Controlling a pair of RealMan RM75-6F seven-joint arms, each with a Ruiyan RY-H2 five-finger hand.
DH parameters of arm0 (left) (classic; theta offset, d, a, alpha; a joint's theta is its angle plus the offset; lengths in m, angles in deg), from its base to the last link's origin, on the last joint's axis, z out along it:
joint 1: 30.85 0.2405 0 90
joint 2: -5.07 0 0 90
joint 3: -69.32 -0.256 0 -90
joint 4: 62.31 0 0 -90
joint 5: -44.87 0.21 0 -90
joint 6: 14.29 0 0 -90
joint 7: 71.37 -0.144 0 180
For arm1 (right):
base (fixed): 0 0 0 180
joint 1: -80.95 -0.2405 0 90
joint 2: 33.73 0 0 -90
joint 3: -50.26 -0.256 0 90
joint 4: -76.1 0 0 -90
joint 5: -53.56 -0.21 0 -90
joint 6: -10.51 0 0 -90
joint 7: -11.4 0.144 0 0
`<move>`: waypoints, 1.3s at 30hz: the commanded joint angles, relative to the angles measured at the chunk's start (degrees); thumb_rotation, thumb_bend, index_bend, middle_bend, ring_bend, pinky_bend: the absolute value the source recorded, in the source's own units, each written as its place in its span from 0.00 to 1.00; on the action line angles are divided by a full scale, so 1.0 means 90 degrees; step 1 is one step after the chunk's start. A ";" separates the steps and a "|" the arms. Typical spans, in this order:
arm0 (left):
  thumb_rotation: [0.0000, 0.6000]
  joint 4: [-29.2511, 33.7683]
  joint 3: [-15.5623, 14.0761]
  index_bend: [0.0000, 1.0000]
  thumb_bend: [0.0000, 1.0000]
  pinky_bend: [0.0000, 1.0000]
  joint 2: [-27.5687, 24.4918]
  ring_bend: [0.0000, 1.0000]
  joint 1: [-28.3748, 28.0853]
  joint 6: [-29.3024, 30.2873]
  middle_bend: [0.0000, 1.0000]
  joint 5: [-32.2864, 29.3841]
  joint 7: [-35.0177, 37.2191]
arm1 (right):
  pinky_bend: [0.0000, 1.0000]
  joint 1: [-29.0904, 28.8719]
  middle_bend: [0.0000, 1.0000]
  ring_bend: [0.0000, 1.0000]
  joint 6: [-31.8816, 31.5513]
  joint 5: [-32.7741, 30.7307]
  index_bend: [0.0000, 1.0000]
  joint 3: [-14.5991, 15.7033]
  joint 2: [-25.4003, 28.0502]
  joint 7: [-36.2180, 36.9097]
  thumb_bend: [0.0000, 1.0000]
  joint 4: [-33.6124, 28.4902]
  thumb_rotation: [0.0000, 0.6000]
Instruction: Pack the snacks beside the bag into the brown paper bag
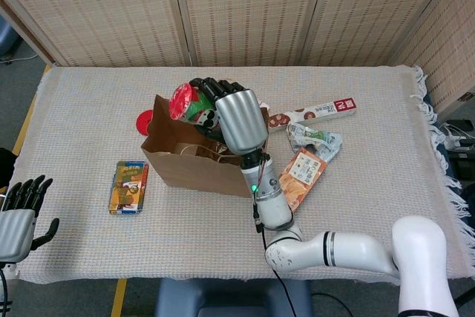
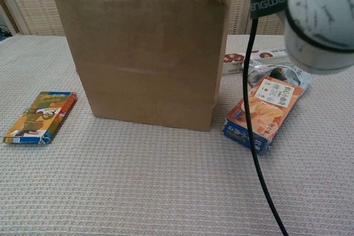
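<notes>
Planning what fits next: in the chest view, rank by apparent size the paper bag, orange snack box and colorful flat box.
1. brown paper bag
2. orange snack box
3. colorful flat box, close to the orange one; unsure.

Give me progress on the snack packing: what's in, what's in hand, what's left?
Done: something already lies inside the brown paper bag, but what it is I cannot tell. In hand: the right hand holds the green can with a red lid over the bag's mouth, not released. Left: the flat box, orange box, foil packet and long box lie on the table. The left hand is idle.
</notes>
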State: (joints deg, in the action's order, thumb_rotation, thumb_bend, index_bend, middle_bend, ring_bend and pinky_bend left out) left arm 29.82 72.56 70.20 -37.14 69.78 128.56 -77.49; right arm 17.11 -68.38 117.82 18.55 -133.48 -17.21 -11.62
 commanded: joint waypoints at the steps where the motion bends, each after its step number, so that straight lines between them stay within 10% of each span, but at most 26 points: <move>1: 1.00 0.0001 0.0000 0.05 0.39 0.00 0.0000 0.00 0.0000 0.0000 0.00 -0.0001 -0.0001 | 0.61 -0.0158 0.60 0.59 0.0175 -0.0010 0.61 0.0183 -0.0329 0.0187 0.36 0.0424 1.00; 6: 1.00 -0.0001 0.0000 0.05 0.39 0.00 -0.0002 0.00 0.0000 0.0000 0.00 -0.0003 0.0000 | 0.48 -0.0137 0.54 0.45 0.0586 -0.0346 0.44 0.0354 -0.0395 0.0043 0.35 0.0372 1.00; 11: 1.00 -0.0003 -0.0003 0.05 0.39 0.00 0.0001 0.00 0.0003 0.0008 0.00 0.0002 -0.0006 | 0.20 -0.0072 0.19 0.10 0.0849 -0.1037 0.00 0.0307 -0.0161 -0.0553 0.18 -0.0272 1.00; 22: 1.00 0.0001 -0.0004 0.05 0.39 0.00 0.0008 0.00 0.0008 0.0023 0.00 0.0003 -0.0034 | 0.16 0.0446 0.14 0.06 0.0411 -0.1042 0.00 0.0290 0.0565 -0.0657 0.16 -0.1501 1.00; 39: 1.00 0.0014 -0.0012 0.05 0.39 0.00 0.0048 0.00 0.0035 0.0095 0.00 0.0030 -0.0171 | 0.14 0.2982 0.14 0.06 0.0085 -0.0661 0.00 0.1739 0.3394 0.0525 0.16 -0.3002 1.00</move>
State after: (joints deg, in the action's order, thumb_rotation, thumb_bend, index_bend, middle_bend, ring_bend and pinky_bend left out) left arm 29.93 72.44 70.61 -36.83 70.62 128.85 -79.01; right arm 41.56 -69.68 113.34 31.81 -105.86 -14.70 -38.49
